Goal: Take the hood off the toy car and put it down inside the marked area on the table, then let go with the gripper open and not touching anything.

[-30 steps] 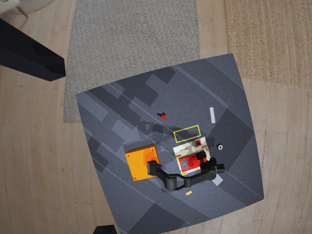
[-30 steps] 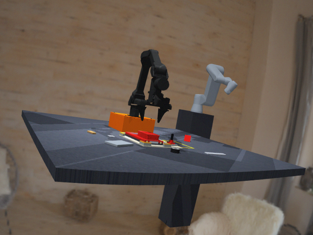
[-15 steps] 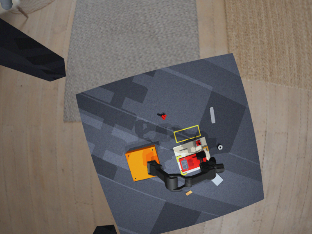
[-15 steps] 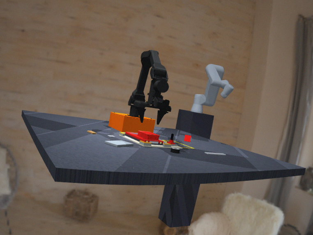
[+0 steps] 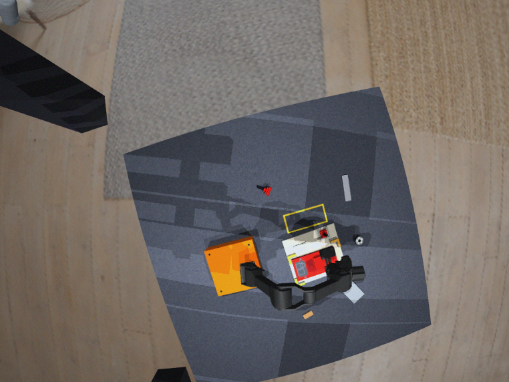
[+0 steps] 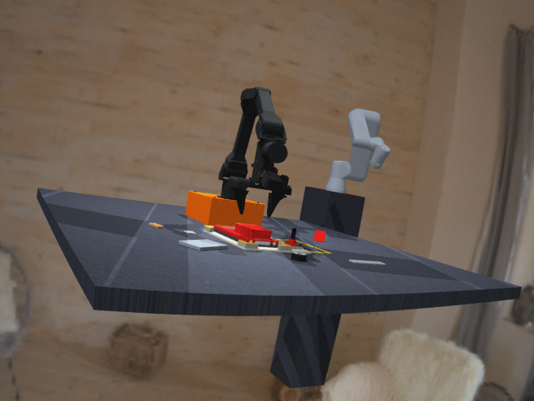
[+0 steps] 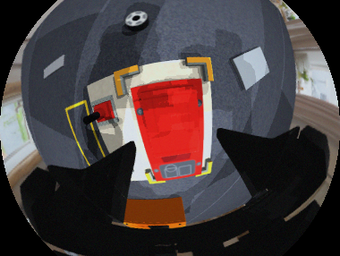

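Note:
The toy car is red and sits on a cream board between corner brackets. Its hood is a raised red block on the car, partly hidden by the arm in the top view. My gripper is open and empty, pointing down above the car, with a fingertip to either side of the hood in the wrist view. The marked area is a yellow outline on the table beside the board, with nothing in it.
A red joystick part with a black stick stands on the board near the marked area. A black wheel, a pale square plate and a grey strip lie around it. The orange block carries the arm's base.

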Robot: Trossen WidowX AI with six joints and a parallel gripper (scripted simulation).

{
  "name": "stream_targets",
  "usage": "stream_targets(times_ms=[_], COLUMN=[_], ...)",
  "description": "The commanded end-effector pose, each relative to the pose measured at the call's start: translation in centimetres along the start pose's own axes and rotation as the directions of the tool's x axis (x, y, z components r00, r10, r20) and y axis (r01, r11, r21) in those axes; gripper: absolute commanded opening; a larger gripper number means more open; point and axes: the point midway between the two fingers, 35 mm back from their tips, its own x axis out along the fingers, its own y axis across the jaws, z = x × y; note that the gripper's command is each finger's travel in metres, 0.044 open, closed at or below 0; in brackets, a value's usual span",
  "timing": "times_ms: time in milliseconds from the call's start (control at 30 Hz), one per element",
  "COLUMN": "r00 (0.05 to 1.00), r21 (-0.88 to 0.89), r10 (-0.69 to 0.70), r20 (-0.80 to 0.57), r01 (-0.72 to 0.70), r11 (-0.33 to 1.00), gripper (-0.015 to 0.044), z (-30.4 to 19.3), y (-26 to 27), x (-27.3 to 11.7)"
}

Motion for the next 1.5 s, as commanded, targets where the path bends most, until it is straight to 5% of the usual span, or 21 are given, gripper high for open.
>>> stream_targets(times_ms=[0,1467], r00=[1.0,1.0], r21=[-0.003,-0.003], r10=[-0.003,-0.003], r20=[-0.001,-0.001], r01=[0.003,0.003], r11=[1.0,1.0], gripper=[0.044,0.044], z=[0.0,0.1], y=[0.0,0.0], x=[0.4,3.5])
